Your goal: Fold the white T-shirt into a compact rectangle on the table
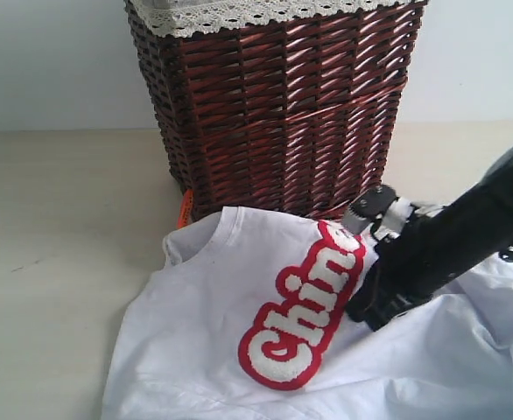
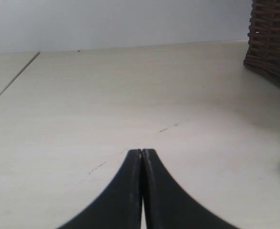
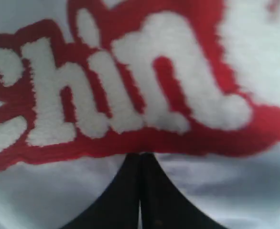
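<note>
white T-shirt (image 1: 186, 341): rumpled on the table (image 1: 55, 262), lower centre to lower right of exterior frame, collar toward the wicker basket (image 1: 274, 105) at upper centre | right gripper (image 3: 140, 155): clenched, tips at the cloth beside the red-banded lettering (image 1: 305, 306), pinch unclear | left gripper (image 2: 141, 151): clenched, empty, over bare table

The only writing I can read is the fuzzy white lettering (image 1: 302, 306) on a red outline band, and it stands on the white T-shirt (image 1: 186, 350). In the exterior view it reads "Chin", then the start of one more letter before my right arm (image 1: 453, 241) covers the rest. My right wrist camera shows the same lettering (image 3: 130, 90) close up and blurred: "hin", with a cut-off letter on either side. The orange thing (image 1: 185, 210) at the basket's lower left corner shows no writing I can read.
</note>
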Robot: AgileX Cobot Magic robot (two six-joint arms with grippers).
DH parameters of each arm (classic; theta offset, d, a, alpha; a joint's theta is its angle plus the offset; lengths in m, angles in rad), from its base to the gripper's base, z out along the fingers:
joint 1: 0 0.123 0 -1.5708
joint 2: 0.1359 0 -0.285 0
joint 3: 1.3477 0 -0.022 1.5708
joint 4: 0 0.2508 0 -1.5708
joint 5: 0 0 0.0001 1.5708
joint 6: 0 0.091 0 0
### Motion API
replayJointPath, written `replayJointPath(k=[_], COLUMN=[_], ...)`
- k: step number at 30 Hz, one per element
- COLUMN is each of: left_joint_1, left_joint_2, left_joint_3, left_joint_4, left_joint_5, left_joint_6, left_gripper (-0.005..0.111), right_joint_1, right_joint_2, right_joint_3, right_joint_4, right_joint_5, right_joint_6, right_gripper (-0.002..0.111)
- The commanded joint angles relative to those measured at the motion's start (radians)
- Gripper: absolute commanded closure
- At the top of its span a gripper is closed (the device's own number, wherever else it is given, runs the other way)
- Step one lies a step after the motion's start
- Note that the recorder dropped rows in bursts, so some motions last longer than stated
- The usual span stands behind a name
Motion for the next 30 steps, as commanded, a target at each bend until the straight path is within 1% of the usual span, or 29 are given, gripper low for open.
replayJointPath(k=[1,5,8,11,12,14,16,19,21,23,26,30], left_joint_1=[0.000,0.000,0.000,0.000,0.000,0.000,0.000,0.000,0.000,0.000,0.000,0.000], left_joint_2=[-0.005,-0.005,-0.005,-0.005,-0.005,-0.005,-0.005,-0.005,-0.005,-0.005,-0.005,-0.005], left_joint_3=[0.000,0.000,0.000,0.000,0.000,0.000,0.000,0.000,0.000,0.000,0.000,0.000], left_joint_4=[-0.003,-0.003,-0.003,-0.003,-0.003,-0.003,-0.003,-0.003,-0.003,-0.003,-0.003,-0.003], left_joint_5=[-0.008,-0.008,-0.008,-0.008,-0.008,-0.008,-0.008,-0.008,-0.008,-0.008,-0.008,-0.008], left_joint_6=[0.000,0.000,0.000,0.000,0.000,0.000,0.000,0.000,0.000,0.000,0.000,0.000], left_gripper=[0.107,0.107,0.107,0.107,0.107,0.107,0.107,0.107,0.107,0.107,0.107,0.107], right_joint_1=[0.144,0.260,0.305,0.305,0.305,0.305,0.305,0.284,0.257,0.221,0.167,0.151], right_joint_2=[0.003,0.024,0.028,-0.001,-0.018,-0.058,-0.074,-0.071,-0.073,-0.074,-0.057,-0.007], right_joint_3=[-0.019,-0.090,-0.135,-0.171,-0.178,-0.178,-0.178,-0.174,-0.162,-0.150,-0.138,-0.138], right_joint_4=[-0.029,-0.084,-0.097,-0.129,-0.161,-0.291,-0.505,-0.816,-0.943,-0.962,-0.943,-0.943], right_joint_5=[0.069,0.264,0.268,0.273,0.258,0.192,0.107,0.030,0.000,-0.015,-0.040,-0.074], right_joint_6=[0.150,0.177,0.193,0.272,0.298,0.398,0.556,0.799,0.877,0.887,0.887,0.885], right_gripper=[0.108,0.108,0.108,0.108,0.108,0.108,0.108,0.108,0.108,0.108,0.108,0.108])
